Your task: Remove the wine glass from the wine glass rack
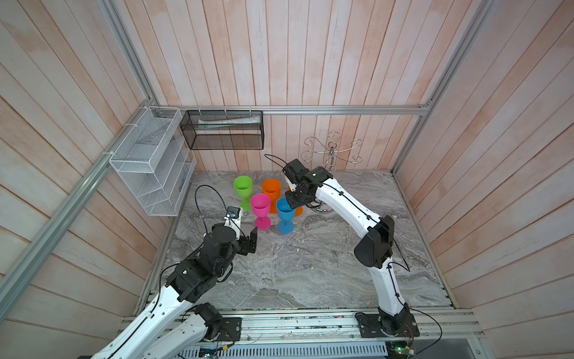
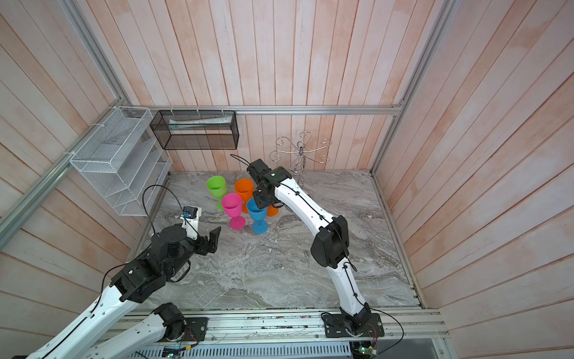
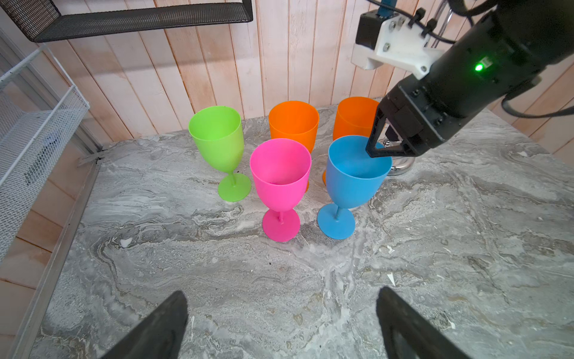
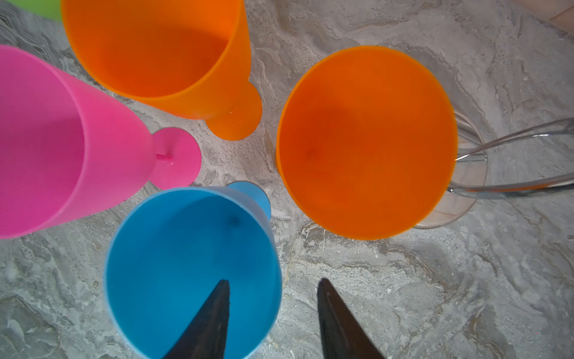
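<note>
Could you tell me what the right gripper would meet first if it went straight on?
Probably the blue wine glass: the right gripper straddles its rim, one finger over the bowl, though depth is unclear.

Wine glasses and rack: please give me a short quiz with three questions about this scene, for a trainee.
1. True or false: a glass hangs on the rack.
2. The jaws of the right gripper are: A. shut on a stem; B. apart, either side of the rim of the blue glass; C. shut on a rack arm.
3. How many glasses stand on the table?
Key: 1 false, every arm is bare. 2 B. 3 five: green glass, pink glass, blue glass, two orange glasses.
</note>
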